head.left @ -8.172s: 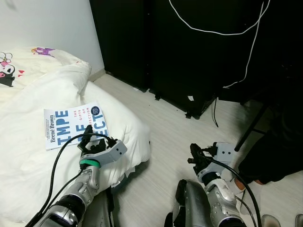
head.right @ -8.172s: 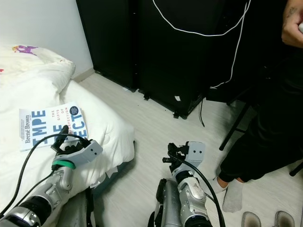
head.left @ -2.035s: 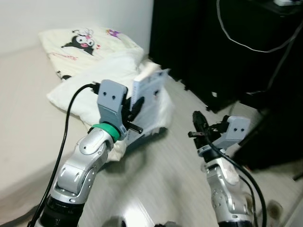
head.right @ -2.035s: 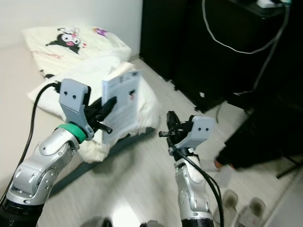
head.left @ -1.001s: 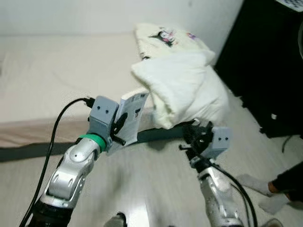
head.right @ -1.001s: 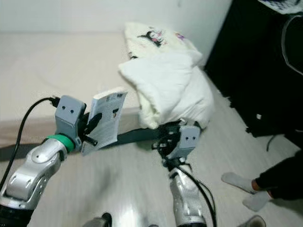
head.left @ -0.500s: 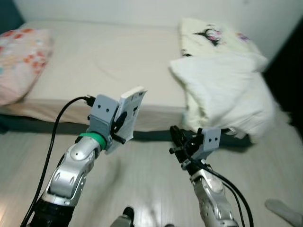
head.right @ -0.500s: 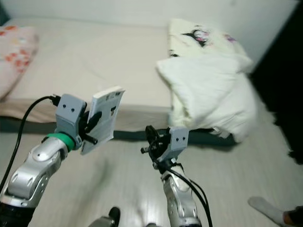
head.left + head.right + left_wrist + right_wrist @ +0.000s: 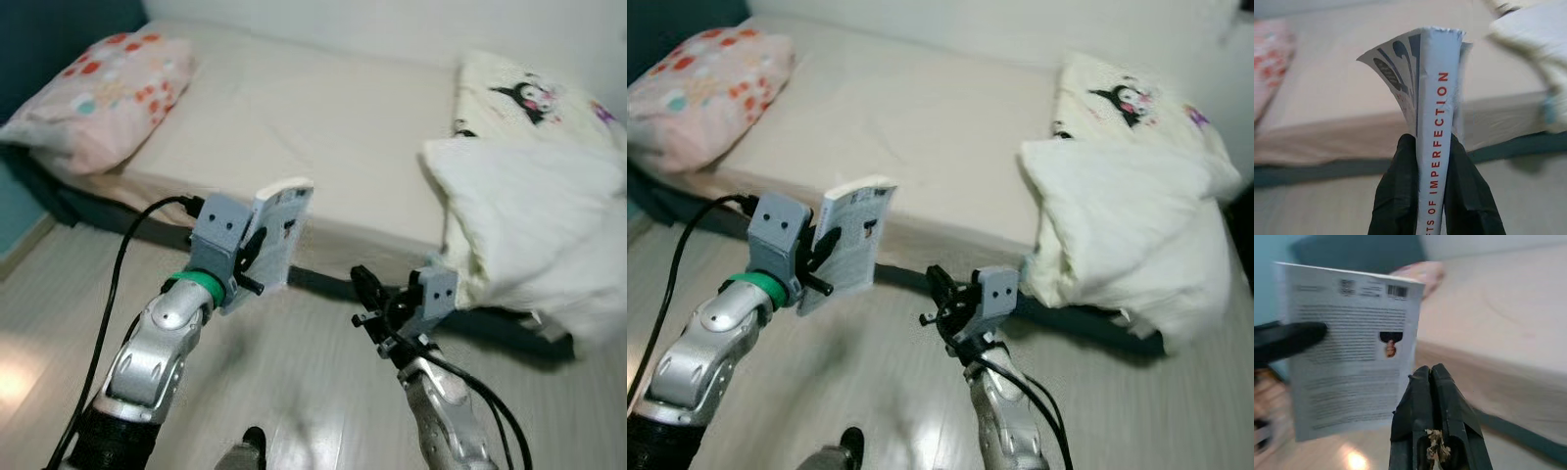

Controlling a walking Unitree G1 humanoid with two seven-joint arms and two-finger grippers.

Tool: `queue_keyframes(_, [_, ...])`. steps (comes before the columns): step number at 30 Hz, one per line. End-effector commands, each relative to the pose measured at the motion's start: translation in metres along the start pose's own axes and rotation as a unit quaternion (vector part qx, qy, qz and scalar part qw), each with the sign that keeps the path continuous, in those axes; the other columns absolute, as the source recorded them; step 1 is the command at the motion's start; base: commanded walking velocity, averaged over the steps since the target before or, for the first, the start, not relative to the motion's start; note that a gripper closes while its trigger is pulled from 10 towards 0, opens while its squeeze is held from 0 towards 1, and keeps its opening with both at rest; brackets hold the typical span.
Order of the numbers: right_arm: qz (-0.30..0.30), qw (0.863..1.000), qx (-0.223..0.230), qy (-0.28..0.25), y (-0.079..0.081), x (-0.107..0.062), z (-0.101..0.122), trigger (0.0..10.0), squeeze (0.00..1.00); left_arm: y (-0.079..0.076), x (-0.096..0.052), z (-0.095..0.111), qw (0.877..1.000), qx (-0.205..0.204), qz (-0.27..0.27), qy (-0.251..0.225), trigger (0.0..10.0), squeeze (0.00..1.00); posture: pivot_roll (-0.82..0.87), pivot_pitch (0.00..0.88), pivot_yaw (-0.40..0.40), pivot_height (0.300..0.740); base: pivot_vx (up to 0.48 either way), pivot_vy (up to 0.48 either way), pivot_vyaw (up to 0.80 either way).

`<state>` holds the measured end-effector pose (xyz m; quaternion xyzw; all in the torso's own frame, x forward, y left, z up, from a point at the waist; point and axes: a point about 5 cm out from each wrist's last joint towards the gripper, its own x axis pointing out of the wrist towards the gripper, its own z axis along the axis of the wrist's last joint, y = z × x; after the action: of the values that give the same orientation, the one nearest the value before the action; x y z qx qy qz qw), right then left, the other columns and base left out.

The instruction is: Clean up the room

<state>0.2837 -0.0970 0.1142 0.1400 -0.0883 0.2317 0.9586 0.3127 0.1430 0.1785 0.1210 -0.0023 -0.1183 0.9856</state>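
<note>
My left gripper is shut on a white paperback book, held upright in front of the bed. In the left wrist view both black fingers clamp the book's spine, which bears red lettering. My right gripper is raised beside it, to the right of the book, its fingers pressed together with nothing between them. The right wrist view has the book's back cover just beyond those closed fingers.
A low bed with a beige sheet stretches ahead, on a dark base. A pink flowered pillow lies at its left end. A white duvet and a cartoon-print pillow are heaped on the right. Pale wood floor lies below.
The view has swung left along the bed, bringing the pink pillow into sight. The left gripper has picked the book up from the duvet and holds it upright; both arms have risen and turned.
</note>
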Motion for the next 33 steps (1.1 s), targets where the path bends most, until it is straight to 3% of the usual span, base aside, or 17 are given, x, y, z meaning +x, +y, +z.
queue_keyframes(1, [-0.006, 1.0, 0.006, 0.014, -0.003, -0.006, -0.006, 10.0, 0.0, 0.0, 0.0, 0.003, 1.0, 0.008, 0.009, -0.011, 10.0, 0.0, 0.09, 0.101, 0.012, 0.726, 0.334, 0.0, 0.73])
queue_keyframes(4, [-0.006, 1.0, 0.006, 0.014, -0.003, -0.007, -0.006, 10.0, 0.0, 0.001, 0.001, 0.002, 1.0, 0.011, 0.018, -0.01, 10.0, 0.0, 0.09, 0.101, 0.012, 0.726, 0.373, 0.0, 0.73])
queue_keyframes(15, [-0.032, 0.999, 0.005, 0.011, -0.009, -0.006, -0.003, 10.0, 0.0, 0.004, 0.004, -0.001, 0.999, 0.016, 0.041, 0.002, 10.0, 0.0, 0.08, 0.108, 0.011, 0.726, 0.451, 0.0, 0.0])
queue_keyframes(26, [-0.025, 1.0, 0.002, 0.01, -0.01, -0.007, -0.002, 10.0, 0.0, 0.004, 0.006, -0.003, 0.999, 0.017, 0.051, 0.006, 10.0, 0.0, 0.08, 0.112, 0.009, 0.726, 0.452, 0.0, 0.71])
queue_keyframes(33, [-0.011, 1.0, 0.012, 0.018, -0.006, -0.008, -0.004, 10.0, 0.0, 0.009, 0.007, -0.008, 0.996, 0.024, 0.078, 0.023, 10.0, 0.0, 0.08, 0.112, 0.01, 0.726, 0.453, 0.0, 0.11])
